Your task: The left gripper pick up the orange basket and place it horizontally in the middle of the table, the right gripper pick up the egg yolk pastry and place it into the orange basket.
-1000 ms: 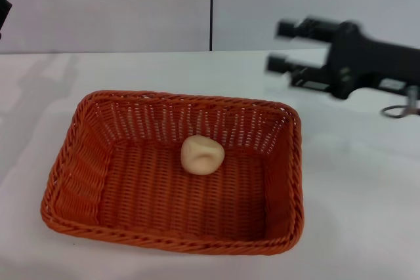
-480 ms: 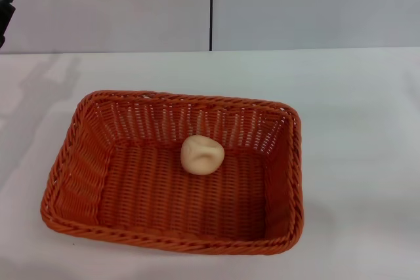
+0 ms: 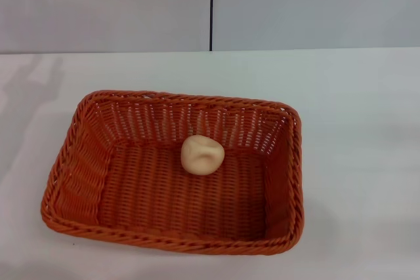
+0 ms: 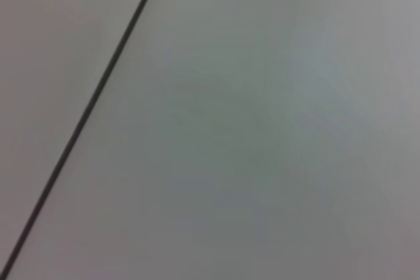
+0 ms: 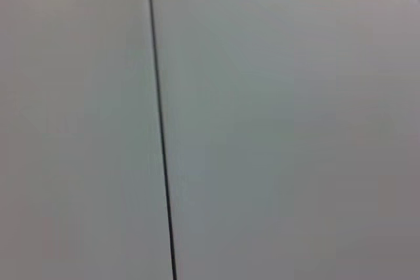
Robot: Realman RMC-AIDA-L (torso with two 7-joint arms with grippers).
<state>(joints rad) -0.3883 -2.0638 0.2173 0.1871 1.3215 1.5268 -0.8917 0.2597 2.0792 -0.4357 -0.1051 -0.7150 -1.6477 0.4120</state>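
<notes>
We find both steps apparently finished: the orange basket (image 3: 172,172) lies lengthwise mid-table (image 3: 354,116), and the egg yolk pastry (image 3: 202,155) sits inside it, toward the basket's far wall. The left gripper is part open; the right gripper does not appear in any view, so we cannot tell its fingers' state. The basket is rectangular openwork weave with a braided rim; the pastry is a smooth, dimpled cream ball.

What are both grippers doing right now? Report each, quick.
Left gripper: part open.
Right gripper: not in any view, state unknown; the small round cream-beige pastry lies unheld inside the rectangular orange woven basket.
</notes>
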